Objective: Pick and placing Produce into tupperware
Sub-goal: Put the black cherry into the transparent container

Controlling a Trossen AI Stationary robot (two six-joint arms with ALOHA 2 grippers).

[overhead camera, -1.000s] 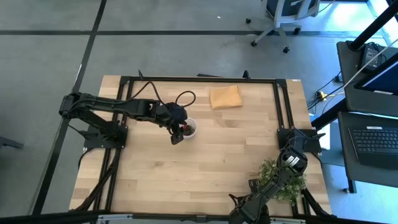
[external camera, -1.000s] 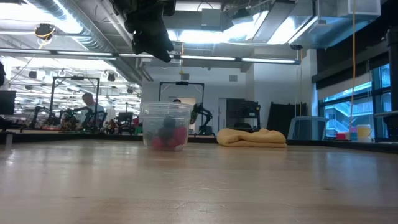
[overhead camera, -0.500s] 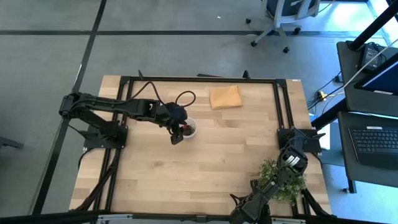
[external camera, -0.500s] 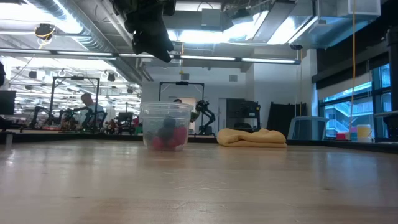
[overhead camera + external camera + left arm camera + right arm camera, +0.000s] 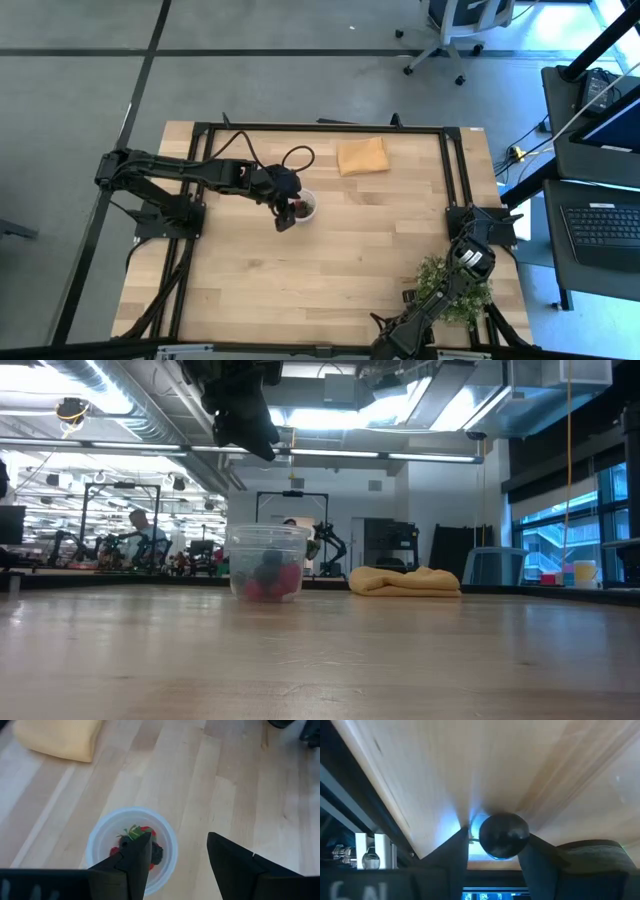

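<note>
Only wrist-visible: dark berry point(image 5: 503, 836) (between tool fingers)

Grey floor point(image 5: 80, 90) with dark seams — office chair point(image 5: 455, 30), laptop point(image 5: 608, 228), windows point(image 5: 560, 540), ceiling lights point(image 5: 330, 420).

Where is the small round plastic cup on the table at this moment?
In the high view, the small round translucent-white plastic cup stands left of the table's centre, directly beneath the left gripper, with the flat orange-yellow folded cloth farther back.
</note>
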